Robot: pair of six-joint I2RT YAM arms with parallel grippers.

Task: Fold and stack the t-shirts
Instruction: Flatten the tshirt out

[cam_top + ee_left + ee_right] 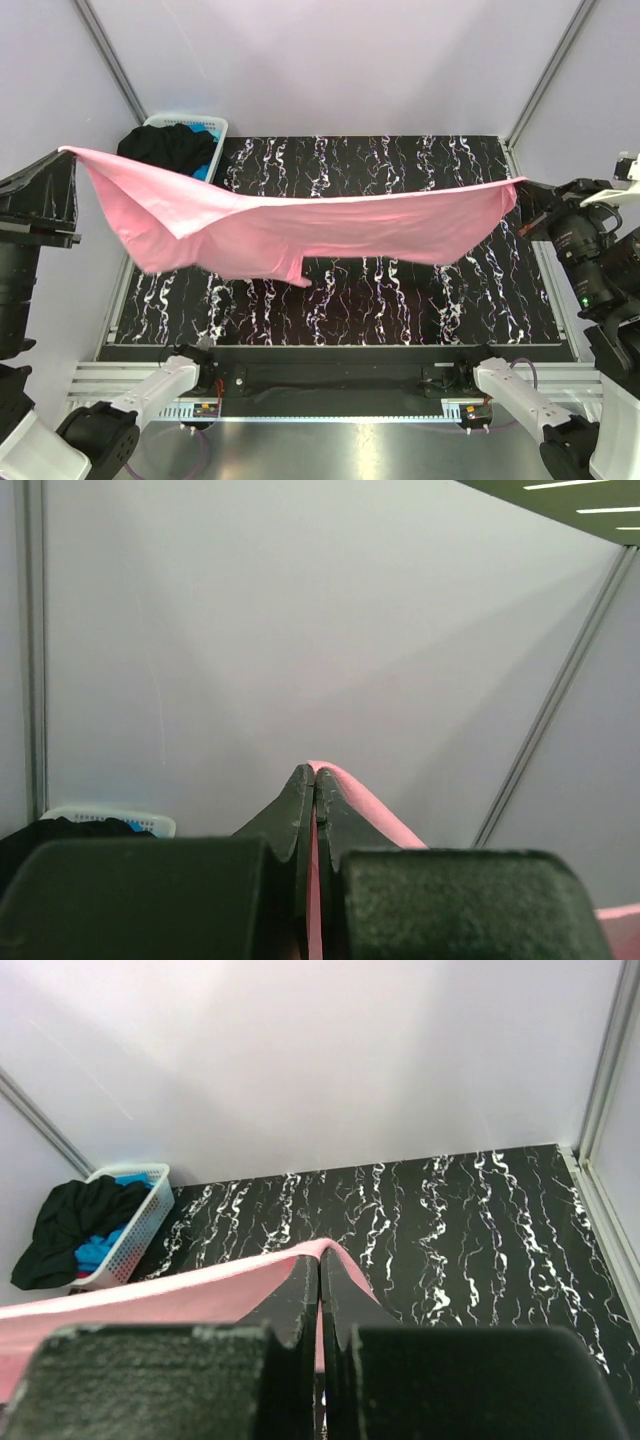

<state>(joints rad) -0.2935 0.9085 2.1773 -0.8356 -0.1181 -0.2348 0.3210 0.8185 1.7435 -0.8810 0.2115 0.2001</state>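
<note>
We see the pink t-shirt (pixel 300 225) held up in the air over the tabletop (pixel 400 310). It is stretched out wide, from the 9 o'clock side of the top view across to the 3 o'clock side.

The left fingers (pixel 295 815) are shut tight on one end of the pink t-shirt, up high at 9 o'clock. In the left wrist view we see a thin pink edge squeezed between the two black tips, and more pink cloth going off toward 4 o'clock.

The right fingers (pixel 292 1300) are shut tight on the other end, at 3 o'clock in the top view. In the right wrist view the pink cloth comes out of the tips and runs away toward 8 o'clock.

The left end sits a bit higher in the top view than the right end. The cloth droops in the middle, and a big fold hangs down near the left end. A small flap hangs lowest, at about 6 o'clock on the shirt. We cannot tell if that flap touches the tabletop.

The tabletop is black with white squiggly lines. A white basket (pixel 218 124) sits at its far left corner, at 11 o'clock. The black t-shirt (pixel 168 148) is heaped in the basket and spills over its edge. The blue t-shirt (pixel 100 1252) peeks out under the black one.
</note>
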